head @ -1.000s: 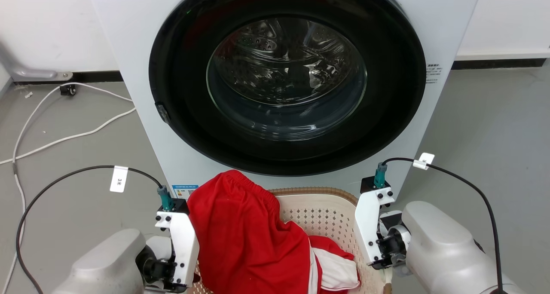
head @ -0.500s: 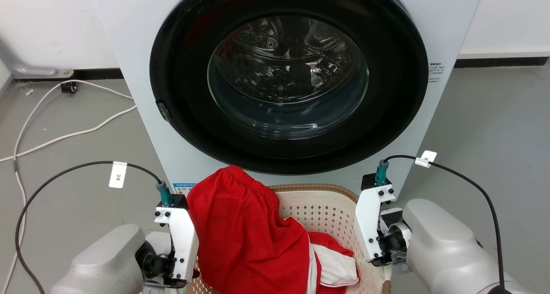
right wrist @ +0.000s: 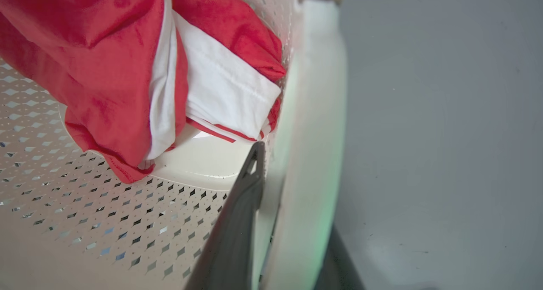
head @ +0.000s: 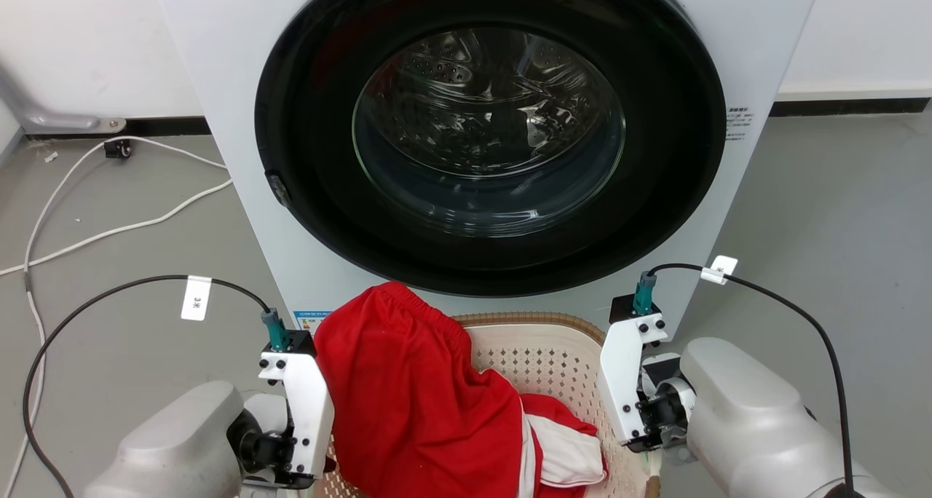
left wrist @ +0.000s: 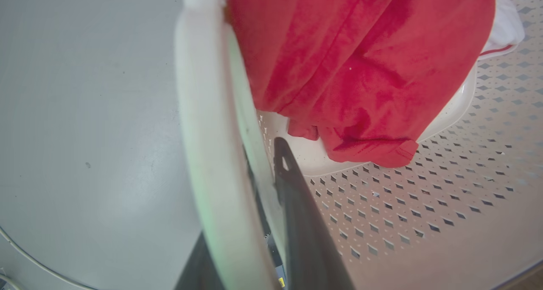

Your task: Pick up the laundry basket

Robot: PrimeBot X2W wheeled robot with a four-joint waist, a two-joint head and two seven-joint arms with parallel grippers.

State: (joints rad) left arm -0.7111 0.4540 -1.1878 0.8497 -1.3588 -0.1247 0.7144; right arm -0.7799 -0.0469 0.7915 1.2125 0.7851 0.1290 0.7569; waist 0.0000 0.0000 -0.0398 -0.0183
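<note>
Against the washer (head: 218, 83), which has barely shifted in the head view, the laundry basket (head: 539, 318) and both forearms sit a touch higher than a second ago. The top of the red garment (head: 408, 396) has risen with them. Over the last half second hardly anything has changed.

The basket is at the bottom middle of the head view, directly in front of the washer's black-ringed glass door (head: 306, 156). It sits between the two arms, with its brown rim near the washer's lower edge. Whether its base is clear of the grey floor (head: 837, 192) cannot be told.

The left pincer (left wrist: 250, 171) straddles the basket's white left handle (left wrist: 203, 112). One dark finger (left wrist: 297, 205) lies inside against the perforated wall and the other shows lower down on the outer side, so the handle is clamped between them. The right pincer (right wrist: 292, 167) mirrors this on the right handle (right wrist: 316, 112), with one finger (right wrist: 242, 205) inside the wall and the other outside, closed on the handle.

The red garment is heaped in the basket and drapes over its left rim beside the left wrist. Red-and-white fabric (head: 568, 458) lies lower, against the right wall. A white cable (head: 131, 228) trails on the floor left of the washer
</note>
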